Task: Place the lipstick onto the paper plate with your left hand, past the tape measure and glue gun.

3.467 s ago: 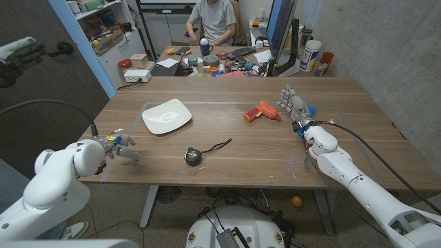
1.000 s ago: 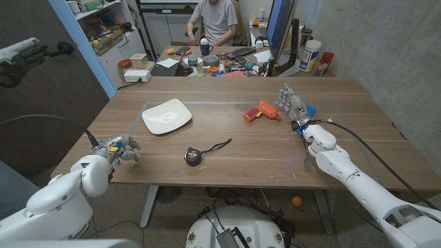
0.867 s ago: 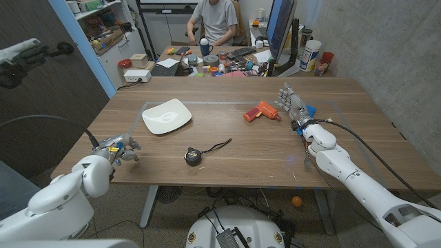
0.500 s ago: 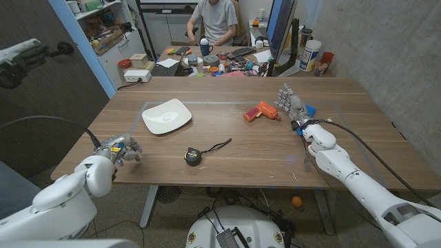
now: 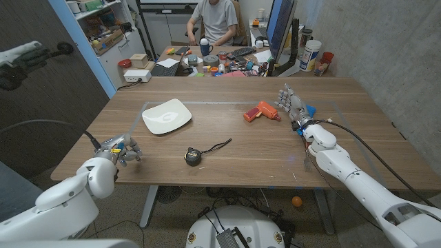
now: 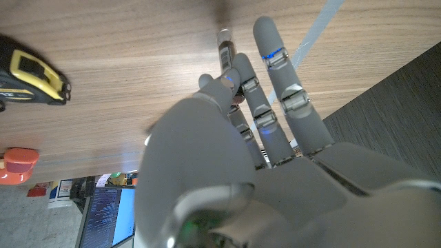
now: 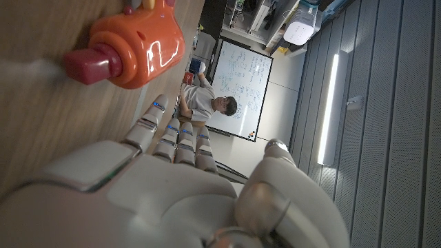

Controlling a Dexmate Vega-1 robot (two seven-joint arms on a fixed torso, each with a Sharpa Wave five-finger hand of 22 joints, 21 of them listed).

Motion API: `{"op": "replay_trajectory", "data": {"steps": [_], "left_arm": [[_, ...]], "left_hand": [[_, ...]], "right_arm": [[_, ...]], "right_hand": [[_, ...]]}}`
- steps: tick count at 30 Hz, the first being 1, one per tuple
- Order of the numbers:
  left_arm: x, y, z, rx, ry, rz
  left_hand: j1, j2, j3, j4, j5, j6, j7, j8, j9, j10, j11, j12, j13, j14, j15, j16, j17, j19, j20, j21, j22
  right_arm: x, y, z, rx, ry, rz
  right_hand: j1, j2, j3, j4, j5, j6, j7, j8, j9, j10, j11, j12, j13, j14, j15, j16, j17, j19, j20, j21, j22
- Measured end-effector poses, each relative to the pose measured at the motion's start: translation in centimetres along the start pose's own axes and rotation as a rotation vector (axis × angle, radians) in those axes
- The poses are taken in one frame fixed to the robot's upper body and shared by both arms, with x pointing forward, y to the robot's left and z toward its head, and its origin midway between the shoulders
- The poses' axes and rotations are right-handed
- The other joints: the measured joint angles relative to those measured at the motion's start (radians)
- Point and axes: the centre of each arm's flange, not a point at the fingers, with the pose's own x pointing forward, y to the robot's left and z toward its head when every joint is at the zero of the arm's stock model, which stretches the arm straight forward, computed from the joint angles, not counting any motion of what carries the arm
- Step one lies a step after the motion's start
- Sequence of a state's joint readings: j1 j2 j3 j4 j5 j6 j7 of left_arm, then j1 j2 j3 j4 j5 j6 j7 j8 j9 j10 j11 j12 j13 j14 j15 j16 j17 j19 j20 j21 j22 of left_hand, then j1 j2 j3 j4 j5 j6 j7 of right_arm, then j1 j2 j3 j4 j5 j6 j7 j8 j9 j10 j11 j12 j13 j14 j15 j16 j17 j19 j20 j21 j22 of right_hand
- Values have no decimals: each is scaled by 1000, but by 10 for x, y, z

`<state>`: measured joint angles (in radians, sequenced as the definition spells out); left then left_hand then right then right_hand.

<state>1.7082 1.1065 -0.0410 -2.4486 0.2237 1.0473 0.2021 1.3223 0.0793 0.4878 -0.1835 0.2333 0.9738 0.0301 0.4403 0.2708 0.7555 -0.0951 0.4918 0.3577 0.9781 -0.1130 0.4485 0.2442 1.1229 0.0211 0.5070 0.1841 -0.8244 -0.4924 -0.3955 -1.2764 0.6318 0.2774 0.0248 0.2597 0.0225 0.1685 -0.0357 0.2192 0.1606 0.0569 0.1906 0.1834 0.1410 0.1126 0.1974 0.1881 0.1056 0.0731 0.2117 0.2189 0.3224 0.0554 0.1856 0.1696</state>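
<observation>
Since the earlier frames the left hand has closed, staying near the table's near left corner; its fingers curl over the lipstick, which seems lightly pinched at the fingertips; the slim tube could slip out on the carry past the tape measure to the paper plate; the right hand stands open beside the glue gun.

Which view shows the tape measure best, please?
The head view: the whole tape measure lies on the table with its strap trailing toward the glue gun. The left wrist view cuts the tape measure off at the picture's edge, past the left hand.
</observation>
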Motion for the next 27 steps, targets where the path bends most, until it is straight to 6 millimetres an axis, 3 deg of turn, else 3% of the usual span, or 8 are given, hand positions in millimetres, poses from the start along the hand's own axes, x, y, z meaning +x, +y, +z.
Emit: {"op": "replay_trajectory", "data": {"steps": [12,27], "left_arm": [[-4,-1,0,-16,3,10],[-6,24,14,-53,-45,72]], "left_hand": [[9,1,-8,8,0,5,-5,0,-2,10,-10,16,1,5,5,-4,-8,-9,9,4,0],[13,-3,-13,12,4,5,-5,0,1,10,-10,31,7,15,15,-14,-10,-22,22,7,-3]], "right_arm": [[-3,-1,-2,-3,17,-1],[-8,-3,-3,-2,27,-12]], "right_hand": [[0,0,0,0,0,-4,4,0,0,0,0,0,0,0,0,0,0,0,0,0,0],[0,0,0,0,0,-4,4,0,0,0,0,0,0,0,0,0,0,0,0,0,0]]}}
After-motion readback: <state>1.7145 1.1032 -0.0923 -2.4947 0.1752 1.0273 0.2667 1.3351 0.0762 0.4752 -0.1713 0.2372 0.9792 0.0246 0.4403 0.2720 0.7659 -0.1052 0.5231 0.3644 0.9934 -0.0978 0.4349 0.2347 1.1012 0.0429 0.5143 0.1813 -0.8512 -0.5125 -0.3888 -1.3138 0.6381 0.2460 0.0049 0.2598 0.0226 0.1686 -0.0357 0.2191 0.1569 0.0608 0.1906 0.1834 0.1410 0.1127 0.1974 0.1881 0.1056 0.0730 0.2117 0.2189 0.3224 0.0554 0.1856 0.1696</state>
